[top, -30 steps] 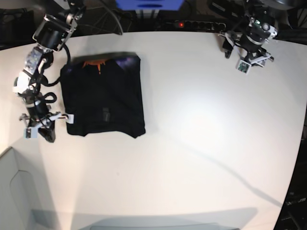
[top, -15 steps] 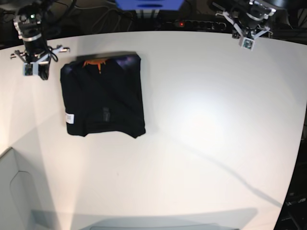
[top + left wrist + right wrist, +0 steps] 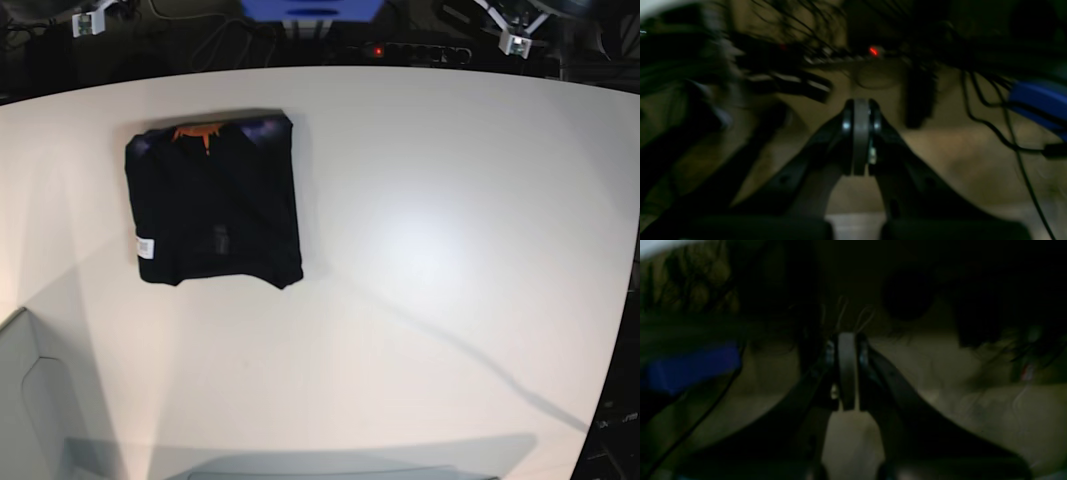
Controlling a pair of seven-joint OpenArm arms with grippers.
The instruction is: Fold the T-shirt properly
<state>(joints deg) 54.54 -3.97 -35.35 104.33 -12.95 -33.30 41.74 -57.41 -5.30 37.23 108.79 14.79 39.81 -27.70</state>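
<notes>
Although no writing can be read on either, the folded black T-shirt (image 3: pixel 214 202) on the white table (image 3: pixel 420 260), toward ten o'clock in the base view, shows an orange label (image 3: pixel 196 131) at its collar and a white tag (image 3: pixel 146 246) at its nine o'clock edge. The left tool (image 3: pixel 860 140) and right tool (image 3: pixel 846 371) are both pressed together, empty, over dark cables.

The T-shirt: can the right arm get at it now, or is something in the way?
Probably yes. The folded T-shirt lies alone on the white table, nothing on it or beside it. The right pincer is shut and pulled back past the table's far edge, so it must come back first.
</notes>
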